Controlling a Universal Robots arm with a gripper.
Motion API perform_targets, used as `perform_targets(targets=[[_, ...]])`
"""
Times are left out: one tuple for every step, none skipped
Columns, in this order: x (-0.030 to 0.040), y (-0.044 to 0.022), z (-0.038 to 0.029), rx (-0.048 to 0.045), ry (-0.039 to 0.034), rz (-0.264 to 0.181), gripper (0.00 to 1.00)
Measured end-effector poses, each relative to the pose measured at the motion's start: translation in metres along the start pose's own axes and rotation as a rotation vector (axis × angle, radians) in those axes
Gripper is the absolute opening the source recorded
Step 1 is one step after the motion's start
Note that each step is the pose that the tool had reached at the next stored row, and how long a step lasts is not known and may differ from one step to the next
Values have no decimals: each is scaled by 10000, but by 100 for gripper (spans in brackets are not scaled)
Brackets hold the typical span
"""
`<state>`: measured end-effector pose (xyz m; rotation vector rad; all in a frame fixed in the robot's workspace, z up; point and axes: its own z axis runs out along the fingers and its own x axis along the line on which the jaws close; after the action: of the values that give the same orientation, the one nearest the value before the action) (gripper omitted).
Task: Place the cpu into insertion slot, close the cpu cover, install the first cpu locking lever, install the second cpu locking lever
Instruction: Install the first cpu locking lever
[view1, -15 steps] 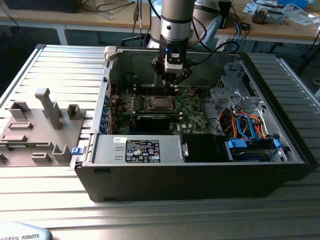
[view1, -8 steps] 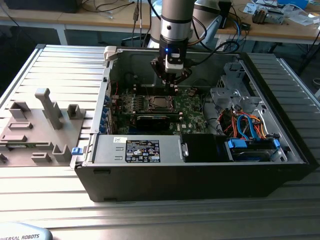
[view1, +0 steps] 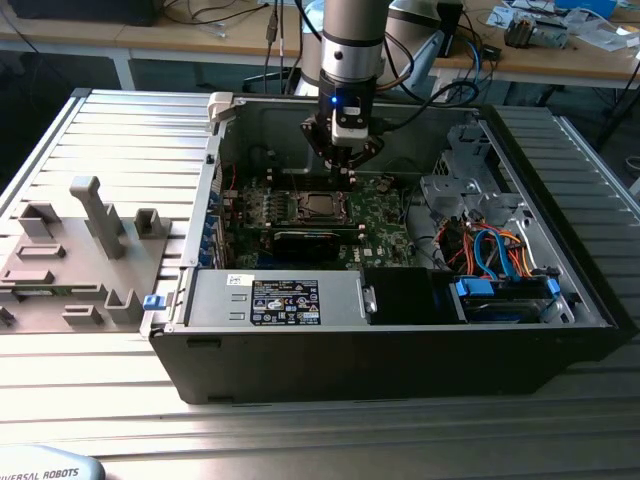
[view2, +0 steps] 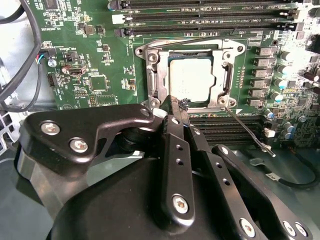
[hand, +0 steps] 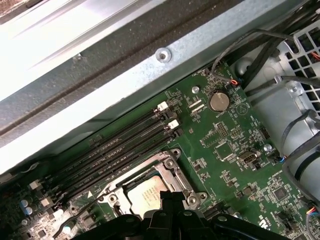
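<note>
Step in hand: I judge the cpu (view2: 192, 82) already sits in the insertion slot (view2: 156, 75) and the cpu cover (view2: 222, 75) lies down over it, so the work stands at the locking levers.
Levers: 1 thin lever (view2: 247, 131) angles out loose from the socket's corner over the motherboard (view2: 95, 82); it looks unlatched to me.
What the move calls for: a fine, low push on that thin wire, kept clear of the memory slots (view2: 200, 22) beside the socket.
My pose: I hang straight down from the arm into the open computer case (view1: 590, 300), tips just above the socket's far edge.
My gripper (view2: 177, 107): fingers drawn together to a narrow point, carrying nothing.
Where the chip is: in both wrist views its silver top shows through the cover's window.
</note>
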<state>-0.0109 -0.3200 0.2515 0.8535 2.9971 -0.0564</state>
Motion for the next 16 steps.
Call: perform_targets(targets=[[0,0,0,-1,-1,-16,11],[0,0,0,-1,-1,-30,11],[0,0,0,-2,-1,-47,11],[0,0,0,-2,-2,-65,11],[0,0,0,-3,-2,-80,11],[0,0,0,-4,-3,-103,11],[0,0,0,-4,-3,-123,11],[0,0,0,-5,-4,-143,11],[0,0,0,-6,-4,-163,11],[0,0,0,-7,-5,-195,11],[0,0,0,-7,-6,-212,11],[0,0,0,-8,-7,-234,11],[0,0,0,-8,-7,-249,11],[0,0,0,-9,-7,-269,11],[0,0,0,-10,-8,-286,11],[0,0,0,-11,-9,-308,11]])
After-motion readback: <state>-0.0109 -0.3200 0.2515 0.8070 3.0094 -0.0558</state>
